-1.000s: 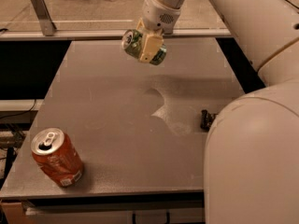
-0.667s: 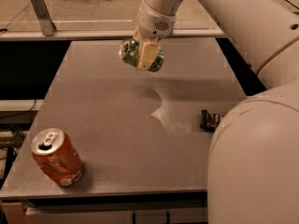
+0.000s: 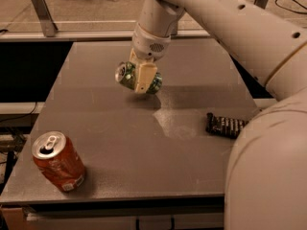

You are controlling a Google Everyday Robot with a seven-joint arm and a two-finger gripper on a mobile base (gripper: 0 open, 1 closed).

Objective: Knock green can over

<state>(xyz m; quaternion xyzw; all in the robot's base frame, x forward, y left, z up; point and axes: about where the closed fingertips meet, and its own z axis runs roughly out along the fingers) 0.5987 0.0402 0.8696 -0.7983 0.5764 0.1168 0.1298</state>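
The green can (image 3: 127,75) lies on its side, between the gripper's fingers, its silver top pointing left. It sits low over the middle of the grey table (image 3: 105,143). My gripper (image 3: 141,78) hangs from the white arm that comes in from the upper right. It is opening around the can, with one cream finger (image 3: 144,78) across the can's front. Whether the can touches the table I cannot tell.
An orange-red soda can (image 3: 58,162) stands tilted near the table's front left corner. A small dark packet (image 3: 225,125) lies at the right edge. The robot's white body (image 3: 268,176) fills the lower right. A metal post (image 3: 42,13) stands behind the table.
The gripper with the green can has moved left and down, toward the table's middle. The orange-red can and the dark packet have not moved.
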